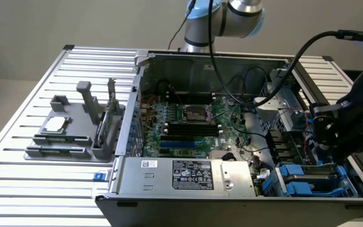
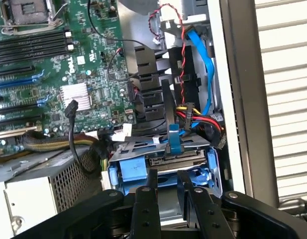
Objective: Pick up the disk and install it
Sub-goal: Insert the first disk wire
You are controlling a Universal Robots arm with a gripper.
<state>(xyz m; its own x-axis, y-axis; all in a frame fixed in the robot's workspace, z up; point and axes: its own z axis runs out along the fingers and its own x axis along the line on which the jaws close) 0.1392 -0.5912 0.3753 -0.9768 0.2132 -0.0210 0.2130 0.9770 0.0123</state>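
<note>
- The jaws are seen low over the drive bay in the corner of the case [image 1: 232, 208]; they are part open, not clenched on the disk [image 2: 143, 152].
- The disk is found lying in that bay, just beside the power-supply box [image 1: 188, 175]. It is framed by its blue rails, which are judged to be there to guide and lock it into the bay.
- Its connector edge is turned towards the cable bundle [image 2: 198, 119], presumably so that the plugs can be reached; a flat blue cable [image 2: 173, 142] is draped across that edge.
- The case is laid on its side with the panel off, so that the motherboard [image 2: 68, 74] and the bays can be approached from above.
- On the worktop [image 1: 17, 189], right beside the case, a grey holder [image 1: 74, 132] is set out, apparently to keep spare parts apart; a small square chip [image 1: 54, 124] rests on it.
- A black label [image 1: 192, 174] and a white sticker [image 1: 150, 163] are carried by the power-supply box, but their print cannot be read.
</note>
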